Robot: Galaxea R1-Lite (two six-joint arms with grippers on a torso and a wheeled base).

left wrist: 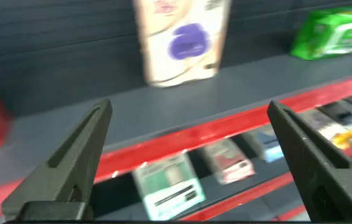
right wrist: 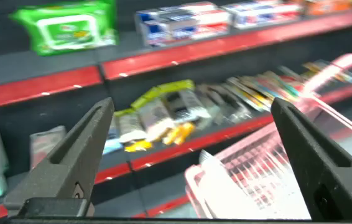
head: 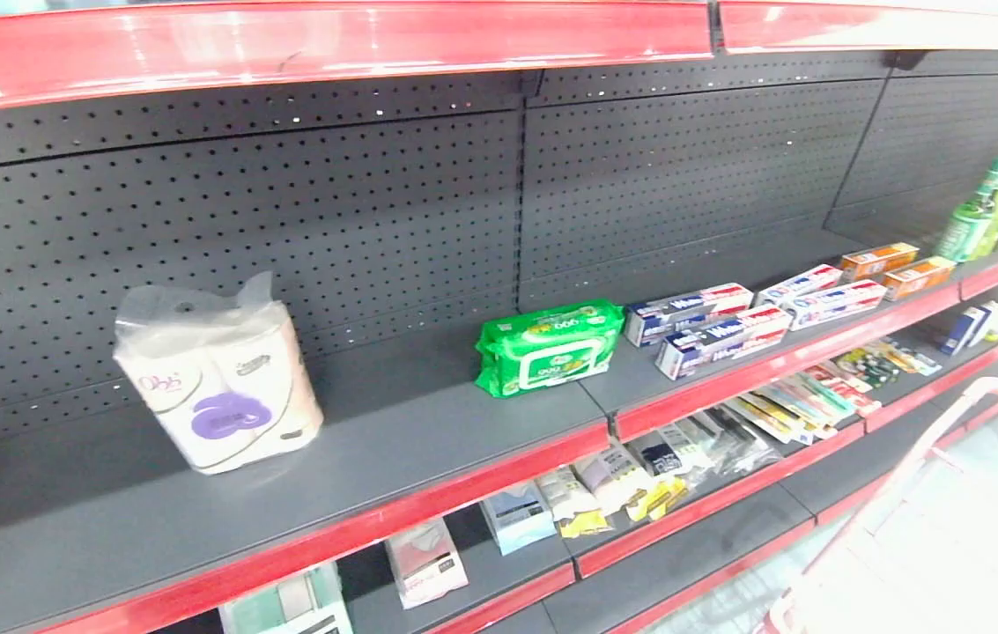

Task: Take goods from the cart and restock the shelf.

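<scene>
Toilet paper pack (head: 217, 387) stands upright on the top shelf (head: 428, 414), left part, midway between the back panel and the red front edge. Its long axis is vertical. It has white rolls in clear wrap with a purple print facing the front.

Green wipes pack (head: 549, 346) stands on its long side mid-shelf, long axis along the front edge, label facing the front.

Toothpaste boxes (head: 710, 326) lie flat to its right, long axes roughly along the shelf. Bottles (head: 992, 207) stand at the right end.

Left claw (left wrist: 188, 106) is spread wide and holds nothing. It sits out past the shelf's front edge. The toilet paper pack (left wrist: 182, 40) is straight ahead between the finger lines, well apart, and the wipes pack (left wrist: 334, 31) is off to one side.

Right claw (right wrist: 191, 102) is also spread and empty. It sits above the pink-red wire cart (right wrist: 257, 174), not touching it. The wipes pack (right wrist: 64, 25) and toothpaste boxes (right wrist: 182, 22) are on the shelf beyond.

The cart (head: 930, 519) stands below the shelf's right end.
</scene>
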